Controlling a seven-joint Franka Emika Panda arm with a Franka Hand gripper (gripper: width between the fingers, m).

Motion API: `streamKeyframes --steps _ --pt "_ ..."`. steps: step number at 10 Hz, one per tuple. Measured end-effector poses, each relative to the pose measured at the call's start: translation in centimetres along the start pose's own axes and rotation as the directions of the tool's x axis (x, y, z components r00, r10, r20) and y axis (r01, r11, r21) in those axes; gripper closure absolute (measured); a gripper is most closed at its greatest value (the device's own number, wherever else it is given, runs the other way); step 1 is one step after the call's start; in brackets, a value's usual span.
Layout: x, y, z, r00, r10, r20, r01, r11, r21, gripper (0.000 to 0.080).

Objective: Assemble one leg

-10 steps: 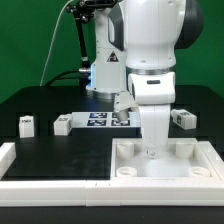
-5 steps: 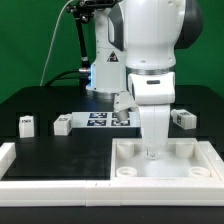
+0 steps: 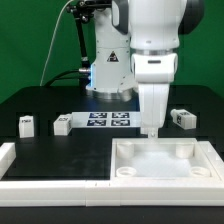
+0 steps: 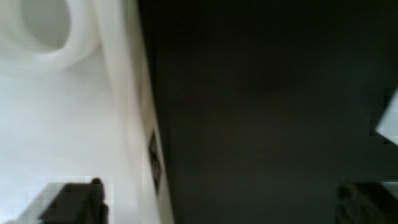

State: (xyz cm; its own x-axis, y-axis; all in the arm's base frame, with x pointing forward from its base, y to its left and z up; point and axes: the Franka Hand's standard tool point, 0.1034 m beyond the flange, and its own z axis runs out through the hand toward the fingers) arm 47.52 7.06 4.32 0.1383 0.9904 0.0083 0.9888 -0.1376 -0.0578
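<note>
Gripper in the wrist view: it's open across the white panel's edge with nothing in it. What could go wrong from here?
1. The gripper is open and straddles the rim of the panel; a straight descent would likely strike that rim.
2. The nearest leg appears to lie at an angle close to the panel, so a finger might catch the panel's wall or clamp the leg crooked.

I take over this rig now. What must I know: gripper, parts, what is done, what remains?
Gripper: open, empty, above the panel edge toward the marker board.
Legs: three show, loose on the table; two at the exterior view's left of the marker board, one at its right.
Done: no leg sits in a visible corner socket.
Left: pick one leg, fit it into a socket.
</note>
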Motion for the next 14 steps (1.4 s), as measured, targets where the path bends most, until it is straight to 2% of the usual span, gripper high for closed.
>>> streamKeyframes --steps 1,2,4,7,9,10,13,14 --pt "0.2 -1.0 -1.2 0.999 0.047 0.008 -0.047 0.999 -0.006 0.0150" --pt "0.3 -1.4 -1.6 0.998 0.070 0.008 -0.070 0.998 -0.011 0.0150" --pt "0.2 -1.3 -1.4 0.996 0.090 0.008 -0.090 0.996 -0.007 0.0150" --pt "0.2 -1.4 -1.4 0.951 0.308 0.006 -0.308 0.951 -0.008 0.0150" --pt "0.7 -2.4 -1.0 0.821 0.571 0.011 -0.571 0.821 0.007 0.0150" --pt "1.4 -3.3 -0.8 0.769 0.639 0.009 -0.639 0.769 0.003 0.0150" --pt "4.3 -5.9 0.0 0.513 0.858 0.027 -0.858 0.513 0.016 0.0150" --pt "6.0 -6.5 -0.3 0.543 0.839 0.029 -0.839 0.543 0.018 0.0150"
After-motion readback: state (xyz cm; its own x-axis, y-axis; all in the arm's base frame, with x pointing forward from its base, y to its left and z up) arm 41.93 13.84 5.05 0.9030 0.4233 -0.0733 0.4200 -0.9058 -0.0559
